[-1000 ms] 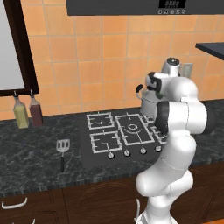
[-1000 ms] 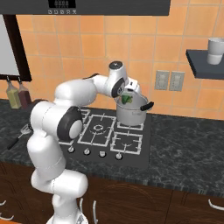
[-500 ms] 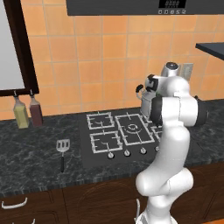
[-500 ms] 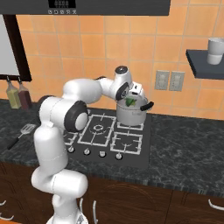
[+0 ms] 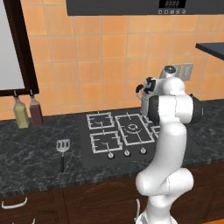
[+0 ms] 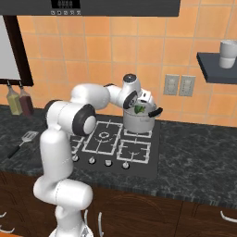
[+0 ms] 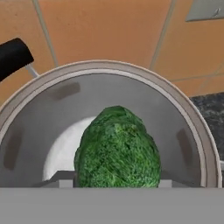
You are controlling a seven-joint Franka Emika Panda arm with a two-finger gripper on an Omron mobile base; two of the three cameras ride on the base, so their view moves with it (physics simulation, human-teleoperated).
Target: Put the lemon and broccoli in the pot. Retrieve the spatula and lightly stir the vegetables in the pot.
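Observation:
My gripper hangs over the open steel pot on the back right burner, shut on the broccoli, which sits at rim height. In the hand view the bushy green broccoli lies between my fingertips, above the pot's pale floor and round rim. The lemon is hidden. The spatula lies flat on the dark counter left of the stove, slotted head toward the wall; it is seen again as the spatula at the far left of the right base view. My arm covers most of the pot in the left base view.
The black stove has knobs along its front. Two bottles stand by the wall at the left. The tiled wall rises close behind the pot, with outlets. A dark shelf with a cup hangs at the right.
My hand has shifted slightly over the pot and lowered, carrying the broccoli down to the rim. The spatula and pot have not moved.

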